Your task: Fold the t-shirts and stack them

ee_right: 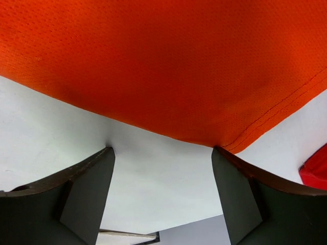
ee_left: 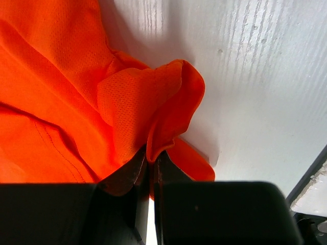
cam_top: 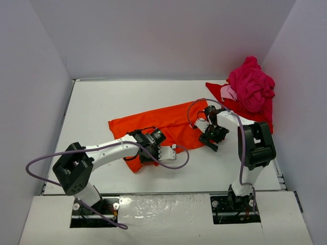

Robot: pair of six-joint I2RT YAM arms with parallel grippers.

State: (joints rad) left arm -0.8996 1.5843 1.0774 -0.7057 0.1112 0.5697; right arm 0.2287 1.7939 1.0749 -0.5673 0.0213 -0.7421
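Observation:
An orange-red t-shirt (cam_top: 163, 122) lies partly spread across the middle of the table. My left gripper (cam_top: 149, 152) is shut on a bunched fold at the shirt's near left corner; in the left wrist view the cloth (ee_left: 153, 102) rises out of the closed jaws of this gripper (ee_left: 152, 159). My right gripper (cam_top: 212, 136) is open and empty at the shirt's near right edge. In the right wrist view the shirt's hem (ee_right: 168, 66) lies just beyond the fingertips of the right gripper (ee_right: 162, 153), over bare table. A magenta-pink t-shirt (cam_top: 251, 86) is heaped on a red t-shirt (cam_top: 220, 94) at the back right.
White walls (cam_top: 168, 35) enclose the table (cam_top: 102, 102) at the back and both sides. A purple cable (cam_top: 46, 161) loops from the left arm over the near left of the table. An edge of the red shirt (ee_right: 318, 171) shows at the right of the right wrist view.

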